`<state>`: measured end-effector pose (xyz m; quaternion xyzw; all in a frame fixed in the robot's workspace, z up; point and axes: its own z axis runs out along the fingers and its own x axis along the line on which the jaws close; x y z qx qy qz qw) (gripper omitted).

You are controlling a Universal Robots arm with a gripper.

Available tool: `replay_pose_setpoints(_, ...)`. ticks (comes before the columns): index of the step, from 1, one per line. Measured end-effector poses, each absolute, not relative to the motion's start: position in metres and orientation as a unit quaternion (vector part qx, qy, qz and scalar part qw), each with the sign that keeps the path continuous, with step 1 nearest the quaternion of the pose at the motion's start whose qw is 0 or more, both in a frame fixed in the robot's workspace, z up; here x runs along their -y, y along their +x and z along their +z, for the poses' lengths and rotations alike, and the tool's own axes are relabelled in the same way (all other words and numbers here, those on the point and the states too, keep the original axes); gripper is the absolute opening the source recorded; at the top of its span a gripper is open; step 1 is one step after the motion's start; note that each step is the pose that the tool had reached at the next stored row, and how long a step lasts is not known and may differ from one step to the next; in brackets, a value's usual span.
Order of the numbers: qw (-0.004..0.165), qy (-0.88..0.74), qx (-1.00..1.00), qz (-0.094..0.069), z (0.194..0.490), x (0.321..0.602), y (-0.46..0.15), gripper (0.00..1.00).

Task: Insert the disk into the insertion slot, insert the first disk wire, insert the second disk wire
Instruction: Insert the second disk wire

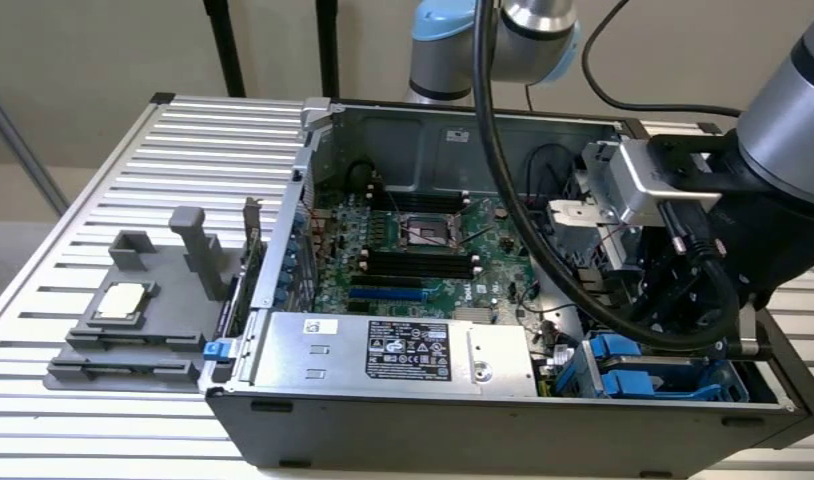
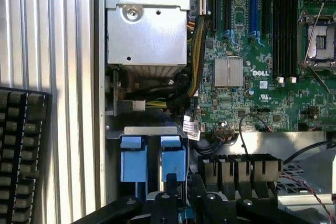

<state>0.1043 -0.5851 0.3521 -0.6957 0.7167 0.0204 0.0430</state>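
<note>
Gripper [image 2: 176,203], jaws part open, hangs over the insertion slot [image 1: 654,372] at the lower right of the exterior view inside the open computer case [image 1: 514,425]. Blue tabs [image 2: 152,158] sit just beside its fingertips; motherboard [image 1: 421,245] and power supply [image 1: 394,350] lie nearby.

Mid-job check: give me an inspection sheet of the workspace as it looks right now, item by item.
Surface: slatted metal table carrying an open computer case.
Job's things: blue tabs of the insertion slot directly ahead of the gripper; the disk cannot be made out apart from it.
Clutter: grey fixture block holding a small chip beside the case; keyboard at the table edge.
Gripper: gripper low over the blue tabs; jaws part open.
Cables: thick black hose hanging in the air above the case; bundled wires beside the silver power supply.
Surroundings: plain wall, black stand legs behind.
</note>
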Motion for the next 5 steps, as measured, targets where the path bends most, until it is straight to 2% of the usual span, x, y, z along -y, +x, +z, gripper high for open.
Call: replay_pose_setpoints(5, 0.043, -0.696, -0.717, 0.020, 0.3521, 0.5851, 0.1043, 0.25)
